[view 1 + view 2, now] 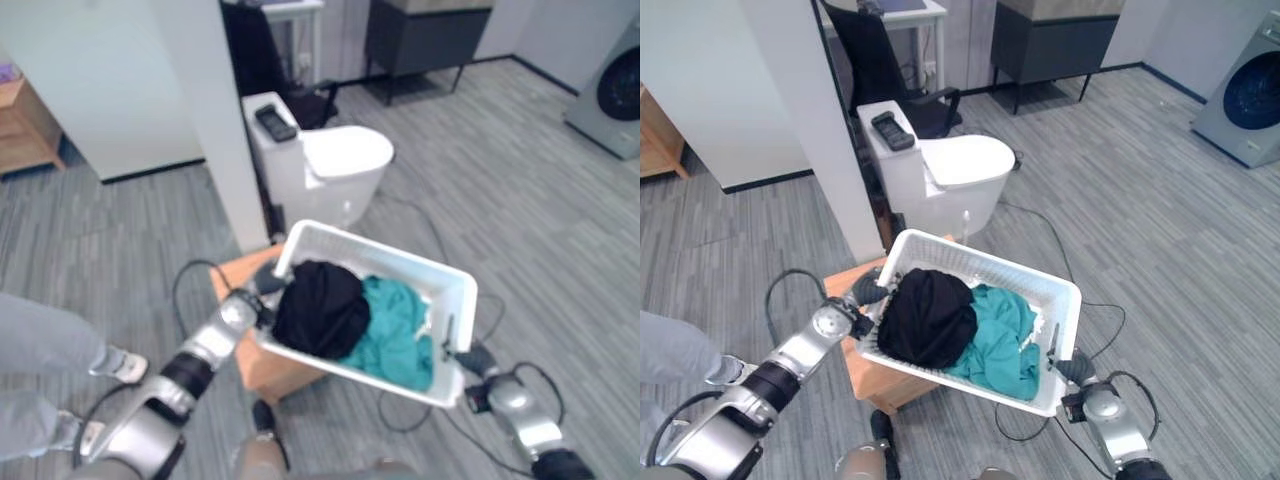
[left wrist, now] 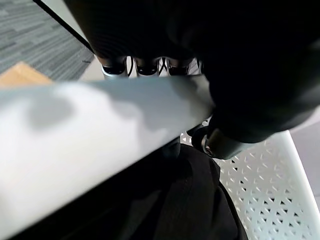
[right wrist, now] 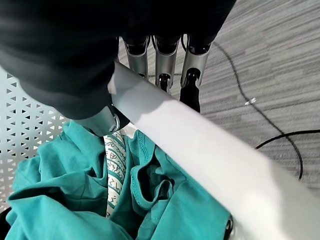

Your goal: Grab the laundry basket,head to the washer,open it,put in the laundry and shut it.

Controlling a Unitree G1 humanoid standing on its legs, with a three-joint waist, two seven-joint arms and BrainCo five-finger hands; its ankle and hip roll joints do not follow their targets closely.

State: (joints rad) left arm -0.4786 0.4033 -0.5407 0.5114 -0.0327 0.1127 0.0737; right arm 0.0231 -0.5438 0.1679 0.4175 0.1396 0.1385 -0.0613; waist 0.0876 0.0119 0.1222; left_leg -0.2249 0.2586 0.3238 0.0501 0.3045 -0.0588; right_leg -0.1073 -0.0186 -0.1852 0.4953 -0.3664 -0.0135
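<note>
A white perforated plastic laundry basket [image 1: 1065, 300] hangs tilted above a low wooden stand [image 1: 875, 375], holding black cloth [image 1: 925, 315] and teal cloth [image 1: 1000, 335]. The left hand [image 1: 868, 292] and right hand [image 1: 1072, 368] curl round its opposite rims.

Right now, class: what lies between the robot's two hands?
The white laundry basket, held at each end by the left hand and right hand, with black and teal clothes inside, in both eye views.

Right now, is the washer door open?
No, the washer stands across the room with its round dark door closed, while both hands hold the laundry basket.
</note>
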